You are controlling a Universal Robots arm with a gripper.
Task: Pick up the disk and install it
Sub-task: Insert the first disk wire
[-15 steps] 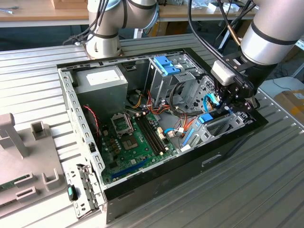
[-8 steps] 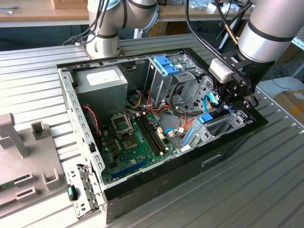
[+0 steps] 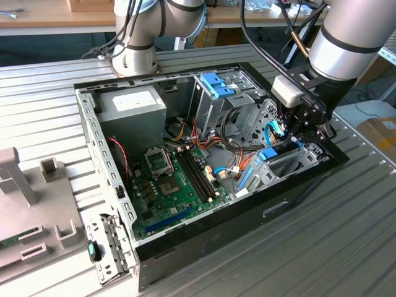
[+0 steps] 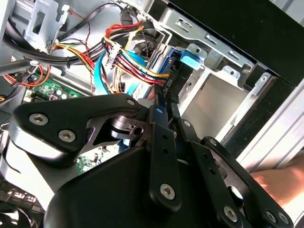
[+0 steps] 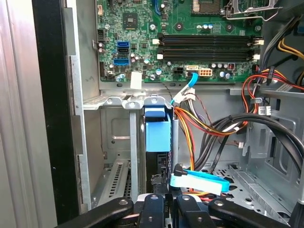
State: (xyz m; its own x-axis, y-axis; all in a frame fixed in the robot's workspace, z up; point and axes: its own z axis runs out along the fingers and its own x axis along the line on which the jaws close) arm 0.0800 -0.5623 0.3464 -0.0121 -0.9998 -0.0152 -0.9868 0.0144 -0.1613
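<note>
Open black desktop computer case (image 3: 204, 244) lies on its side on a ribbed grey metal table (image 3: 346, 235). Black linkage gripper (image 3: 296, 135) on the silver robot arm (image 3: 352, 37) is down inside the case at the exterior view's right, at the silver metal drive bay (image 3: 291, 164).

The disk, a flat dark hard drive in a light-blue plastic carrier (image 5: 157, 135), stands on edge in the bay slot, between the bay's metal walls. In the first wrist view the gripper (image 5: 164, 209) sits at the disk's near edge, its two black fingers (image 5: 152, 211) close together on either side of that thin edge; looks pinched on the disk. In the second wrist view the fingers (image 4: 161, 107) run up to the disk's dark edge (image 4: 170, 85), with its blue tab (image 4: 192, 59) beyond.

Flat light-blue data cable (image 5: 199, 180) and a bundle of red, yellow and orange wires (image 5: 209, 126) lie just beside the disk. Green motherboard (image 3: 176, 182) covers part of the case floor. Tall metal drive cage with blue-tabbed bracket (image 3: 216, 86) stands toward the case's back.
</note>
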